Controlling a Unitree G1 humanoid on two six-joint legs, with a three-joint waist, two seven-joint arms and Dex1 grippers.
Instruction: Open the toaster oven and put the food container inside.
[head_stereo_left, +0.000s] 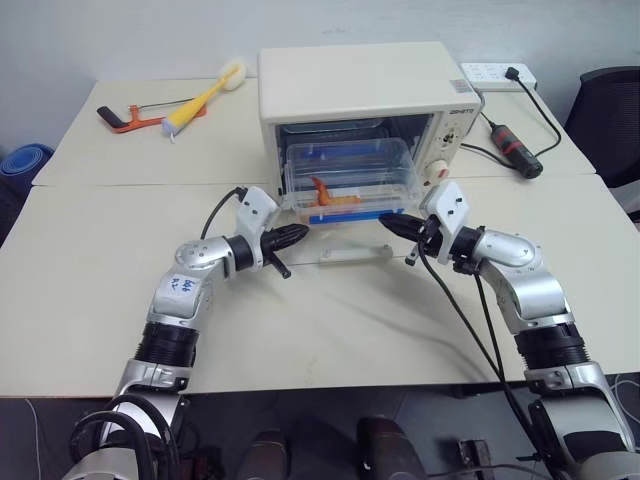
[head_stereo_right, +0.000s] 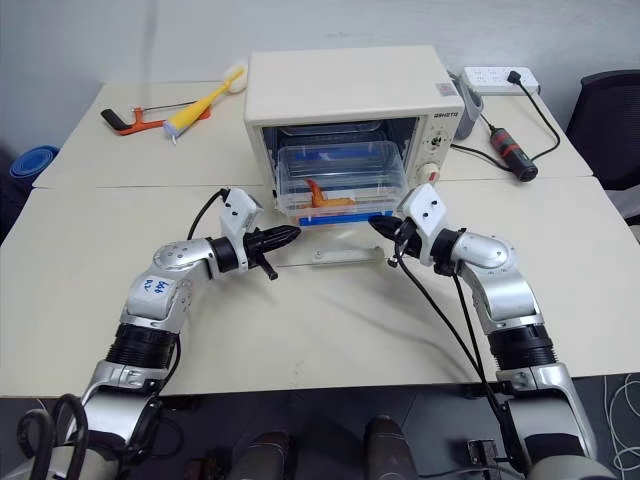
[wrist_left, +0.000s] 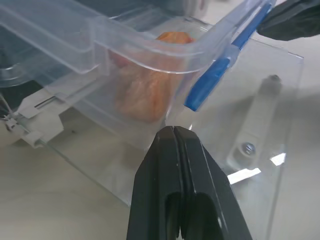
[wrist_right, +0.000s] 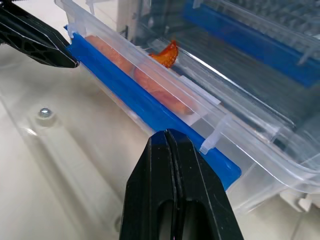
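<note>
Both grippers sit closest to the camera, and each one has its two black fingers pressed flat together with nothing between them. Left gripper (head_stereo_left: 297, 235) points in toward the near left corner of the food container (head_stereo_left: 350, 178), and in its wrist view the tip looks like it's right up against the clear corner wall, though I can't say for sure it's actually touching. Right gripper (head_stereo_left: 392, 226) does the same from the other side, its tip right at the blue clip strip (wrist_right: 150, 112) running along the container's near long side, close to the right end. So the container sits between the two sets of fingertips, just past them, partway into the toaster oven (head_stereo_left: 365, 95): its back end is inside the cavity and its front edge rests out over the lowered glass door (head_stereo_left: 345, 250), which lies flat on the table (head_stereo_left: 330, 330) right under the fingers. An orange food piece (head_stereo_left: 330, 195) is inside the box, a bit beyond the left fingertips. Well beyond the fingers, off to the left beside the oven, there's a yellow brush (head_stereo_left: 205, 97) and a red-handled tool (head_stereo_left: 130, 118); off to the right, a power strip (head_stereo_left: 497, 73) and a black tool with a red band (head_stereo_left: 513, 146).
</note>
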